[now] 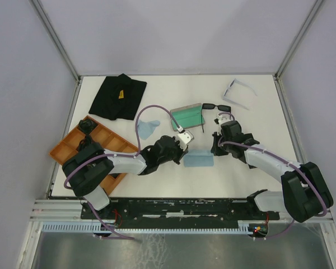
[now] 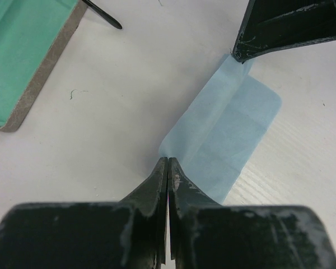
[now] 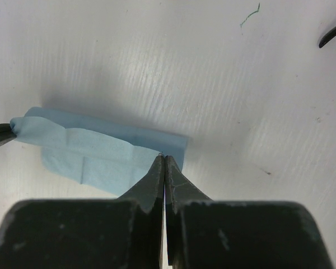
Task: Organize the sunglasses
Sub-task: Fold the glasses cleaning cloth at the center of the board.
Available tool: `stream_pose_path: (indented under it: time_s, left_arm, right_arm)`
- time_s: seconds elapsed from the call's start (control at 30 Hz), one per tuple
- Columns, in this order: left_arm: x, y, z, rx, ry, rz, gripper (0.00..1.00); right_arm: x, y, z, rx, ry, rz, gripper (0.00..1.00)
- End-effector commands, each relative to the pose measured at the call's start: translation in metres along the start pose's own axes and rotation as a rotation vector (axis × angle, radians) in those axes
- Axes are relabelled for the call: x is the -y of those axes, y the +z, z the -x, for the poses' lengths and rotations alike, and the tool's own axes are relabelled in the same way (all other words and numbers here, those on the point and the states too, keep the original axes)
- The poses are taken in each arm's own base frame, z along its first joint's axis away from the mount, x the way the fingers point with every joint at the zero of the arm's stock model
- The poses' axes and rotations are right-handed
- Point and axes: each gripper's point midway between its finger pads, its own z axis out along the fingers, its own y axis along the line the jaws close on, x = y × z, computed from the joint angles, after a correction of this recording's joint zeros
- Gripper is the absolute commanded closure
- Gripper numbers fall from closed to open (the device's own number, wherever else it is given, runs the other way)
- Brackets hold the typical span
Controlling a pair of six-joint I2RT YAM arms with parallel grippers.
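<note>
Left wrist: left fingers, right fingers pinch blue cloth.

White tabletop, plain pale grey walls, metal corner posts, even light

White table is busy: orange tray at left, black fabric, open green-lined case, black sunglasses, pale-framed sunglasses, crumpled blue cloth, folded blue cloth.
</note>
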Motion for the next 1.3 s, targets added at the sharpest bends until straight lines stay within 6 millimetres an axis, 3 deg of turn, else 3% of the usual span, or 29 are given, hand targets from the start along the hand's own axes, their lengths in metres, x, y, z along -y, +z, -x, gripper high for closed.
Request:
stream_pose_path:
  time_s: [0.0, 0.67, 1.27]
  left_arm:
    - [0.006, 0.001, 0.014, 0.061, 0.032, -0.024, 0.97]
    - [0.004, 0.001, -0.004, 0.029, 0.013, -0.003, 0.96]
    - [0.024, 0.001, -0.016, -0.004, -0.033, -0.065, 0.79]
  right_arm:
    - [-0.006, -0.002, 0.005, 0.035, 0.014, 0.033, 1.00]
    - [-0.009, 0.002, -0.007, 0.000, 0.051, 0.050, 0.97]
    - [-0.009, -0.003, -0.015, -0.030, 0.062, 0.050, 0.86]
